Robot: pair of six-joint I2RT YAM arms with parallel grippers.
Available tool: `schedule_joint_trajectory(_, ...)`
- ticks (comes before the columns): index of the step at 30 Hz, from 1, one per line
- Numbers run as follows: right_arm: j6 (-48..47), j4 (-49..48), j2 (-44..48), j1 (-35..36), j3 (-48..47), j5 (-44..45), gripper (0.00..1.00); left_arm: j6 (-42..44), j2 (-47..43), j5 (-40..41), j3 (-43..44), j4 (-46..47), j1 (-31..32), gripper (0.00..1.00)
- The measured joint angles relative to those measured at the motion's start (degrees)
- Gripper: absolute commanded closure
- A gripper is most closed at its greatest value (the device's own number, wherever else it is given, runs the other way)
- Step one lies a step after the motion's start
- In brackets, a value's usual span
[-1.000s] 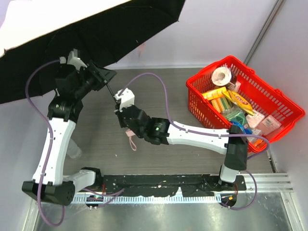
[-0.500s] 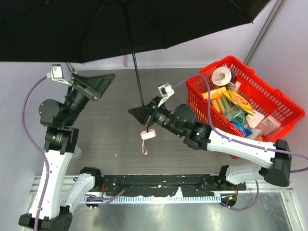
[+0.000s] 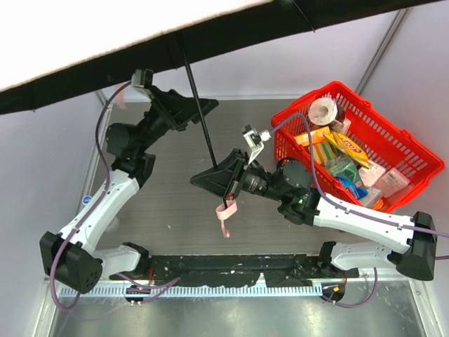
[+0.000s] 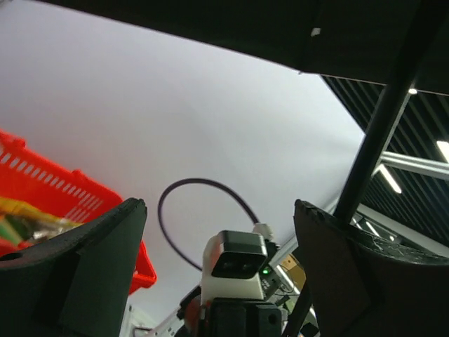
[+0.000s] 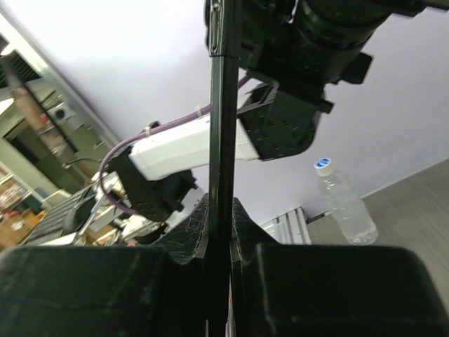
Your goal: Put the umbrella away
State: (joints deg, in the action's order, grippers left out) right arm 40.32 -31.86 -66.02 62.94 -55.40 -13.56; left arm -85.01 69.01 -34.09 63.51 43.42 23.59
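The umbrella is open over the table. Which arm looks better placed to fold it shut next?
Left, probably. The left pincer hangs open high beside the shaft, just under the canopy, free to work there. The right pincer is shut low on the shaft, holding it up.

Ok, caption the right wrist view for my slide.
Right fingers clamped on the umbrella shaft, left arm and a water bottle behind.

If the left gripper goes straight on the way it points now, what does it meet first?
Probably the umbrella shaft, crossing close before its open jaws by one finger; depth is unclear, and it might pass toward the right gripper.
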Motion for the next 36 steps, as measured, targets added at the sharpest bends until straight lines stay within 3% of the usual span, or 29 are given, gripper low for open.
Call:
schedule_joint_trajectory(7, 2.1, -6.9, 0.2, -0.3, 1.4, -6.5, 1.00, -0.4, -2.3, 0.4, -0.3, 9.7, 0.0, 0.09)
schedule_joint_trajectory(10, 2.3, -7.5, 1.2, -0.7, 2.3, -6.9, 1.00, 1.4, -6.0, 2.1, -2.4, 7.8, 0.1, 0.00)
schedule_joint_trajectory(14, 3.2, -5.7, 2.1, -1.2, 2.6, -6.1, 1.00, 4.5, -11.3, 4.2, -4.6, 5.0, 0.3, 0.00)
schedule_joint_trajectory(20, 4.5, -3.5, 1.9, -1.7, 2.7, -5.5, 1.00, 3.5, -7.9, 2.1, -0.9, 11.0, 0.5, 0.02)
schedule_joint_trajectory(24, 5.1, -4.9, 0.6, -1.7, 2.6, -7.0, 1.00, 2.5, -4.0, 1.4, 0.0, 11.4, 0.9, 0.23)
schedule_joint_trajectory(27, 5.7, -5.5, -1.0, -1.7, 2.6, -8.1, 1.00, 2.2, -2.8, 1.4, 0.0, 11.1, 1.1, 0.33)
schedule_joint_trajectory(30, 7.4, -6.0, -1.9, -1.7, 3.1, -8.8, 1.00, 2.2, -2.8, 1.4, 0.5, 11.1, 1.1, 0.78)
schedule_joint_trajectory(32, 7.9, -7.3, -1.9, -1.6, 3.9, -9.3, 1.00, 3.2, -2.5, 0.9, 1.5, 9.5, 1.0, 0.99)
schedule_joint_trajectory(34, 6.8, -6.6, -1.5, -1.2, 3.7, -8.5, 0.89, 4.3, -2.1, 0.3, 3.0, 7.5, 1.2, 1.00)
schedule_joint_trajectory(35, 5.6, -4.1, -1.3, -1.2, 3.0, -7.6, 0.72, 5.4, -2.3, 0.2, 3.6, 6.1, 1.2, 1.00)
schedule_joint_trajectory(36, 4.5, -2.1, -1.2, -1.2, 2.3, -6.8, 0.65, 6.5, -2.4, 0.2, 4.2, 4.3, 1.2, 1.00)
